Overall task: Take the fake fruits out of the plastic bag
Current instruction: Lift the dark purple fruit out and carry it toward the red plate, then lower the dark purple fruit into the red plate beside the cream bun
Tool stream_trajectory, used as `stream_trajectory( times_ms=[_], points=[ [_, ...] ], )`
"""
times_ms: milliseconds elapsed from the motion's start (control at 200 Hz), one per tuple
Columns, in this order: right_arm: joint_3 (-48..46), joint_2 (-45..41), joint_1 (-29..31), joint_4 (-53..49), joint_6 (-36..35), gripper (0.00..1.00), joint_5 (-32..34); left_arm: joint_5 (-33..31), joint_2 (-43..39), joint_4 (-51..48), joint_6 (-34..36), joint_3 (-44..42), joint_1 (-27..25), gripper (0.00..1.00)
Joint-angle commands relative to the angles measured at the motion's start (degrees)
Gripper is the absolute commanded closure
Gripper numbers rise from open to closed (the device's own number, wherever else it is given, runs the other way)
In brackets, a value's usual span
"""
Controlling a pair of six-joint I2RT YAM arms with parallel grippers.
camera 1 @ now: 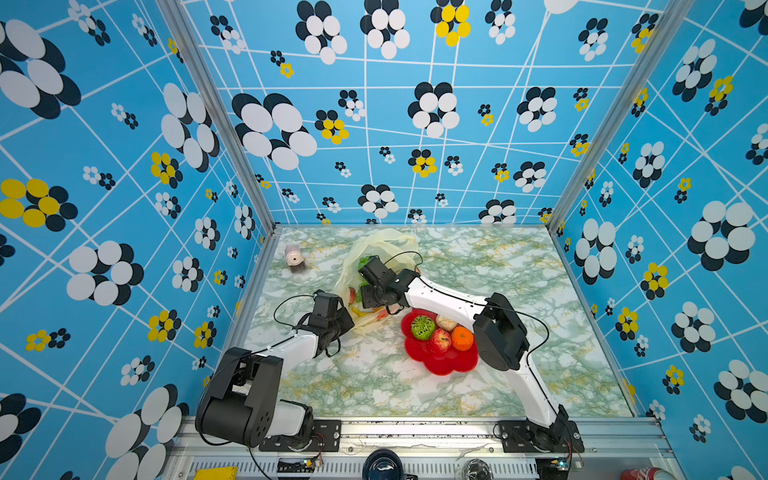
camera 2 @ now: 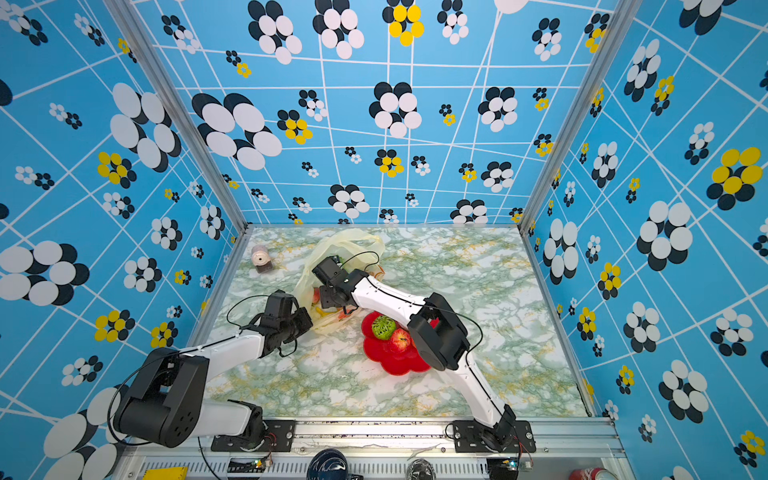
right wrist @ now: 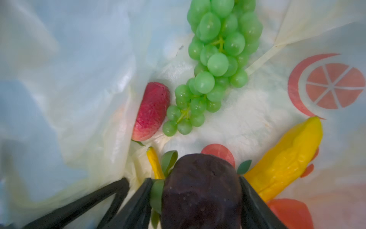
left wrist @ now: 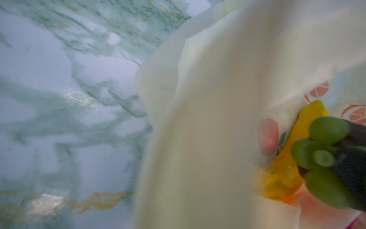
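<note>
Right tool (right wrist: 195, 178) sits inside the thin pale-yellow plastic bag (camera 1: 386, 241), far-centre on the worktop (camera 1: 498, 374). Its jaws bracket a dark brown plastic fruit piece (right wrist: 202, 190); can't tell if it is gripped. Left tool (camera 1: 347, 324) is clenched at the bag's near rim. Risk: the rounded piece slips out, or snagged film drags the bag.

Plastic bag (right wrist: 79, 79): thin translucent film, crinkling and glinting softly around the fingers (right wrist: 255, 204).
Dark brown piece (right wrist: 200, 188), sitting between the fingers: looking matt, faintly speckled.
Grape bunch (right wrist: 215, 59), lying beyond the fingers: smooth plastic, shining glossy.
Strawberry (right wrist: 151, 111), beside the bunch: showing rough, pitted skin.
Banana (right wrist: 287, 158): looking waxy, ridged.
Fingers: looking matt black.
</note>
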Motion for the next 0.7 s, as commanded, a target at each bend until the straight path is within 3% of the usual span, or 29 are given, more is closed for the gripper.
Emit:
stream_trajectory(
  times_ms=[0, 355, 695],
  points=[
    [-5.6, -7.9, -1.9, 7.9, 4.2, 0.36, -3.9, -0.5, 0.1, -1.4, 1.5, -0.3, -0.4, 0.95],
    [-33.3, -28.2, -8.5, 19.8, 12.2, 0.37, -10.2, 0.0, 0.3, -2.3, 3.0, 1.3, -0.4, 0.95],
    [-59.8, -50.0, -20.3, 23.6, 18.2, 0.37, -13.8, 0.0, 0.4, -2.8, 5.7, 2.2, -0.2, 0.95]
  ],
)
